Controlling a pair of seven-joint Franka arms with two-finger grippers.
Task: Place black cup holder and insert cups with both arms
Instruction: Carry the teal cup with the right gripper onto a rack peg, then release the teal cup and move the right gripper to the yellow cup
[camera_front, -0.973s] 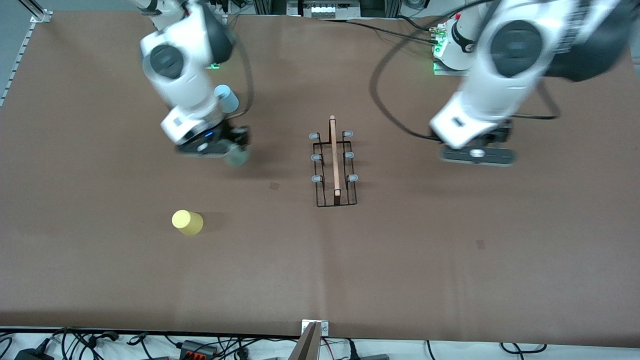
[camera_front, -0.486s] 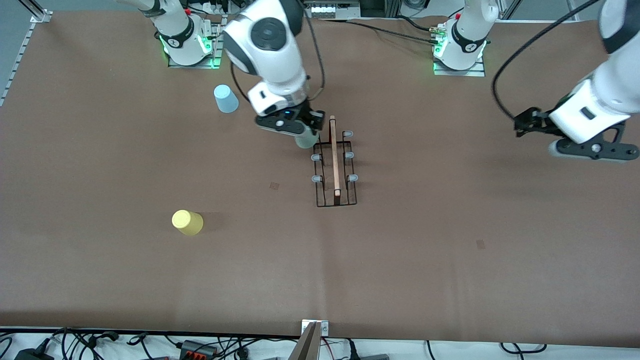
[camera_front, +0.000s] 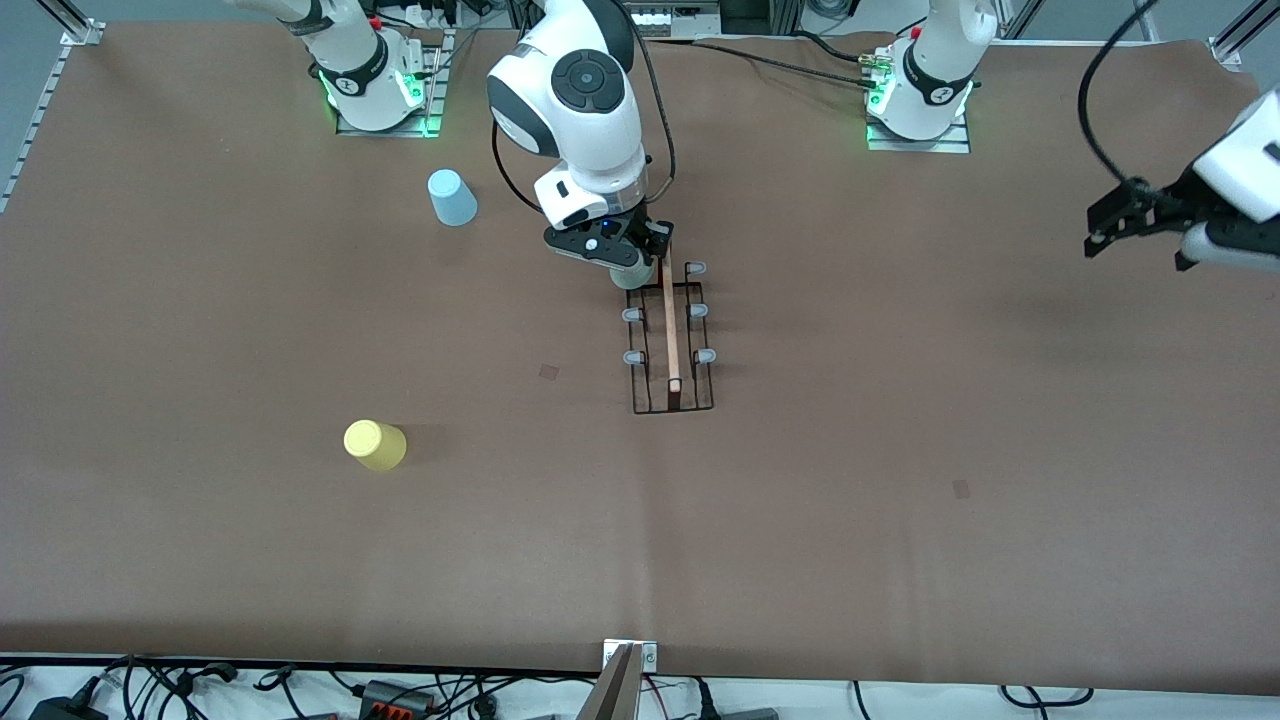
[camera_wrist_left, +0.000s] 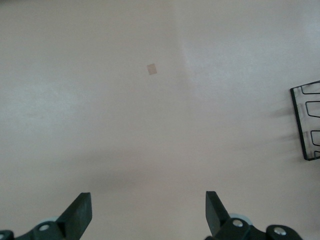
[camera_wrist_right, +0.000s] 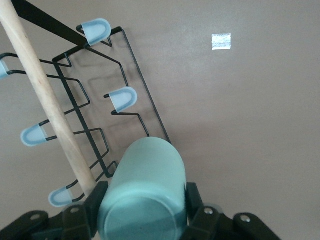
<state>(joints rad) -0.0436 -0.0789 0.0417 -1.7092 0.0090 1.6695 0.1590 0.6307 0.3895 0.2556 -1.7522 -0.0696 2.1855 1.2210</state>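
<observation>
The black cup holder (camera_front: 670, 340) stands mid-table, its wooden rod (camera_front: 668, 310) along the top. My right gripper (camera_front: 625, 262) is shut on the mint green cup (camera_front: 633, 273), held over the holder's end prong nearest the robots, on the right arm's side. In the right wrist view the cup (camera_wrist_right: 145, 190) sits between the fingers (camera_wrist_right: 194, 201), beside the rod (camera_wrist_right: 45, 95) and capped prongs (camera_wrist_right: 123, 98). The light blue cup (camera_front: 452, 197) and yellow cup (camera_front: 375, 445) stand upside down toward the right arm's end. My left gripper (camera_front: 1140, 238) is open and empty, waiting over the table's left-arm end.
The left wrist view shows the open left gripper (camera_wrist_left: 147, 202) over bare brown table, with a corner of the holder's base (camera_wrist_left: 306, 120) at the edge and a small tape mark (camera_wrist_left: 151, 69). Arm bases (camera_front: 372, 80) stand along the table's robot edge.
My right gripper carried the mint green cup from near the light blue cup across to the holder's end prong. My left arm swung away from the holder toward its end of the table.
</observation>
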